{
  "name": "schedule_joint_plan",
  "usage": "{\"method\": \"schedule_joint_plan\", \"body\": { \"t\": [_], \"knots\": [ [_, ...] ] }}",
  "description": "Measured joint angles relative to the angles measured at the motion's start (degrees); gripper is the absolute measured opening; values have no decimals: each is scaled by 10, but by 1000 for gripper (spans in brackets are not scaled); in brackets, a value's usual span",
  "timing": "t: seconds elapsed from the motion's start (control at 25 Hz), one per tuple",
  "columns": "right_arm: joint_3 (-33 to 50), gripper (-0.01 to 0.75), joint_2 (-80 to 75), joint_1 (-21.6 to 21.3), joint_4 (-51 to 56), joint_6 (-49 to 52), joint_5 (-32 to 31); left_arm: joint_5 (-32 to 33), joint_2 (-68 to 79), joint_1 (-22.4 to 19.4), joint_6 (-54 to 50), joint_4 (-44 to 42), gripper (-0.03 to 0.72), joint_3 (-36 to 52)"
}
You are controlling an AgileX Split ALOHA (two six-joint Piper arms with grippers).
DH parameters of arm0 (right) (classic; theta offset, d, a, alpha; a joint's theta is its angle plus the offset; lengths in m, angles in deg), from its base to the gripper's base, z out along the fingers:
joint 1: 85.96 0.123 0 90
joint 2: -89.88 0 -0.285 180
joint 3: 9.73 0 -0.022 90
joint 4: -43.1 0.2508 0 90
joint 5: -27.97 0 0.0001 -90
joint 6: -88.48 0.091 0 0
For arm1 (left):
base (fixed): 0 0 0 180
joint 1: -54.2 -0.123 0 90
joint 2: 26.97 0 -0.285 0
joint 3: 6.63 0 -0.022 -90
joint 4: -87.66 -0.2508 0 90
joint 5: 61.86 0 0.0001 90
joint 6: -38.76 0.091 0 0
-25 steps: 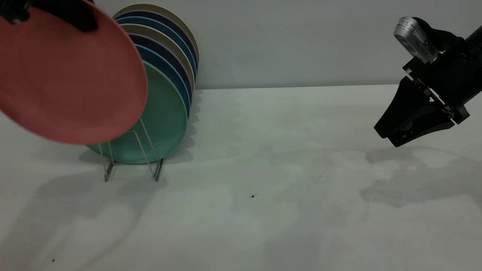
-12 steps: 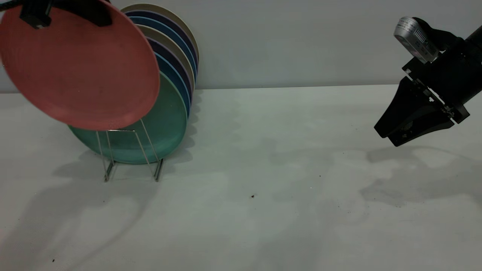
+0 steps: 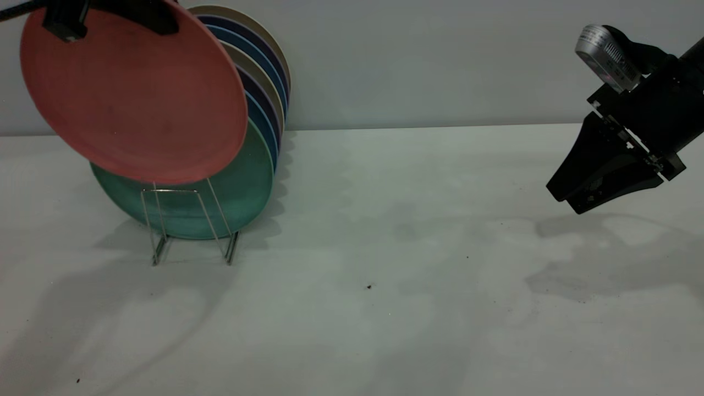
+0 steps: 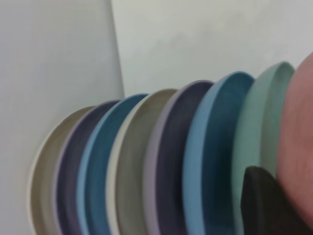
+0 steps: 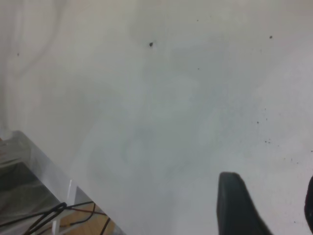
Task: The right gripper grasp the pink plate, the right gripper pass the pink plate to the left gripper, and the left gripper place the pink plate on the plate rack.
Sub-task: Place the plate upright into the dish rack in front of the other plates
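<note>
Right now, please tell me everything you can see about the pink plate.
The pink plate is round, matte salmon-pink, plastic-looking, with a low raised rim. The left hand grips its top edge and holds it tilted in the air, in front of the green plate and above the front loop of the wire plate rack. It is not yet seated in the rack.

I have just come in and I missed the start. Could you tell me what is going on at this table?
The left gripper holds the pink plate by its upper edge, in the air and tilted, in front of the green plate that stands foremost among the plates in the plate rack. The pink plate is not yet set into the rack. The right gripper hangs over the table at the far right with nothing between its fingers.
</note>
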Motion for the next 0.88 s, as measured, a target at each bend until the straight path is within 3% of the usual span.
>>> {"method": "schedule_joint_plan", "body": {
  "t": [0.72,0.88],
  "knots": [
    [0,360,0,0,-14,-1,6,-13,52,0,0,-1,95,-1],
    [0,360,0,0,-14,-1,8,-2,52,0,0,-2,132,-1]
  ]
}}
